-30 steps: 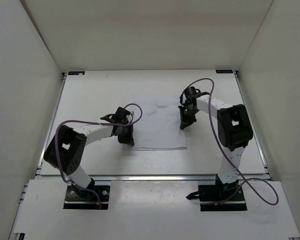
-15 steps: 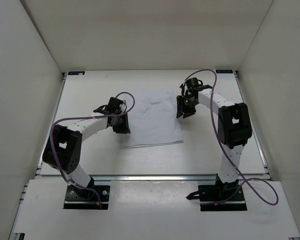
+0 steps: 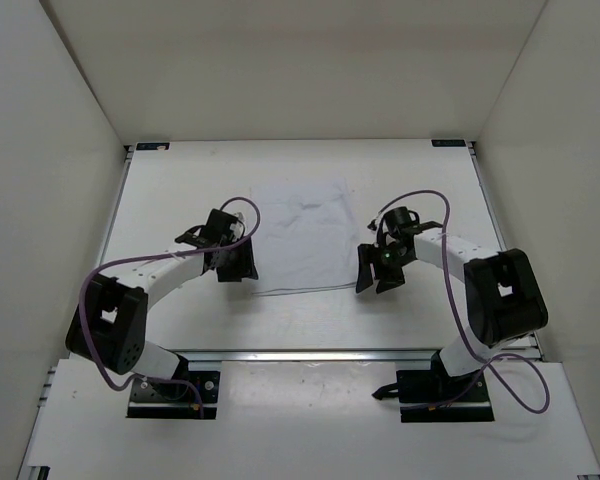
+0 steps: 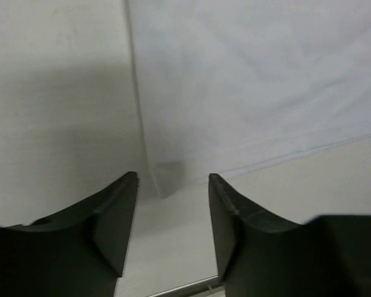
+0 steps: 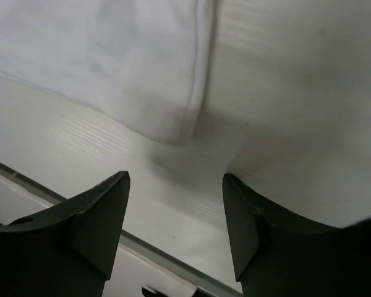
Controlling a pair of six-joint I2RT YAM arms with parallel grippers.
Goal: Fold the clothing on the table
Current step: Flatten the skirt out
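Seen from above, the left fingers [image 3: 238, 270] sit just off the cloth's near left corner. A second ago they were pinched shut at the cloth's left edge; now they stand partly apart and hold nothing. The left wrist view shows the bare corner lying flat just beyond their tips. The cloth [image 3: 305, 235] is a white, lightly wrinkled, roughly square piece lying flat in the middle of the worktop [image 3: 180, 200]. It has slid a little to the left, and its near edge now shows as a thin line. Whether that line is a hem or a second layer cannot be told. The right fingers [image 3: 378, 280] were shut against the cloth's right edge a second ago. They have since drawn back to just off its near right corner, also partly open and empty. This suggests that one pull or fold has just been released. The cloth still lies broad, so more folding probably remains. No brand, label or writing can be read; a small green light [image 3: 387, 258] glows on the right wrist.
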